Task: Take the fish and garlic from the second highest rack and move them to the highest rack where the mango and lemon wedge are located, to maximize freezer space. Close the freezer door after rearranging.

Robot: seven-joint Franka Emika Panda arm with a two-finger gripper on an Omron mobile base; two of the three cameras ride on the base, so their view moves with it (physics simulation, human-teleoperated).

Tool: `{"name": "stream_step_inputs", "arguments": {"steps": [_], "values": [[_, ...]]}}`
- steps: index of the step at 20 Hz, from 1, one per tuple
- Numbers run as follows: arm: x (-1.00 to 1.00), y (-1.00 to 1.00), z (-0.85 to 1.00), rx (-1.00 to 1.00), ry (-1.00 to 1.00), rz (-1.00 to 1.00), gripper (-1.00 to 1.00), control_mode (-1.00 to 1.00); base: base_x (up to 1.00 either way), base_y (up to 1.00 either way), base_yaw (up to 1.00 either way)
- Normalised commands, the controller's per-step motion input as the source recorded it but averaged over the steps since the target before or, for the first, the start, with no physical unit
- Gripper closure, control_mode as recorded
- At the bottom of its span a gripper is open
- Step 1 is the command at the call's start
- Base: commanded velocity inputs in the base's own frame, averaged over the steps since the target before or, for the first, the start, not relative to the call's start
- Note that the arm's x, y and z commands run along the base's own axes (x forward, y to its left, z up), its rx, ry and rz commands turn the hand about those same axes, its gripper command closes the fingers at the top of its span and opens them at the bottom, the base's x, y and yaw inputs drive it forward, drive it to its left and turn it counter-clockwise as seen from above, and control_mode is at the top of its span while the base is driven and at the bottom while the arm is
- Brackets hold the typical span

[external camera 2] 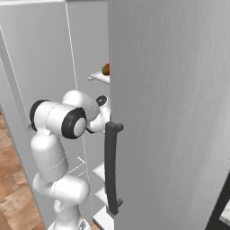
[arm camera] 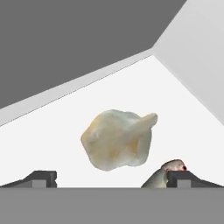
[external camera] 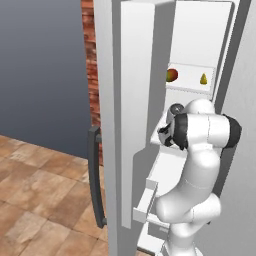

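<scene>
Nothing moved yet: the gripper (arm camera: 111, 179), jaws released and empty, faces the garlic (arm camera: 117, 139) with the fish (arm camera: 168, 173) beside; mango (external camera: 171, 75) and lemon wedge (external camera: 203, 79) sit above.

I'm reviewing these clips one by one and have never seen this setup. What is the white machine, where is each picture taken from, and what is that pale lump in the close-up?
The white machine is a robot arm on a driving base, reaching into an open freezer in a rendered kitchen. Two pictures come from cameras on the base, behind the arm to its left and right. The left one shows the freezer door swung open with its dark handle, and the highest rack carrying the mango and lemon wedge.

The close-up comes from a camera on the hand, looking along the jaws, which stand wide open and hold nothing. The pale lump is the garlic, lying on the white second highest rack. Part of the fish peeks out by one fingertip.
</scene>
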Motion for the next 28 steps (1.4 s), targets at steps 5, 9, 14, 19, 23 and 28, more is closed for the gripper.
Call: {"name": "stream_step_inputs", "arguments": {"steps": [5, 9, 14, 19, 23, 28], "values": [[0.27, -0.09, -0.20, 0.00, 0.00, 0.00, -1.00, -1.00, 0.00, 0.00, 0.00], [0.31, -0.05, -0.27, 0.00, 0.00, 0.00, -1.00, -1.00, 0.00, 0.00, 0.00], [0.34, -0.07, -0.26, 0.00, 0.00, 0.00, -1.00, -1.00, 0.00, 0.00, 0.00], [0.28, -0.06, -0.32, 0.00, 0.00, 0.01, -1.00, -1.00, 0.00, 0.00, 0.00], [0.01, -0.05, -0.63, -0.01, 0.00, 0.03, 1.00, -1.00, 0.00, 0.00, 0.00], [-0.01, -0.01, -0.55, 0.00, 0.00, 0.00, 1.00, -1.00, 0.00, 0.00, 0.00]]}}
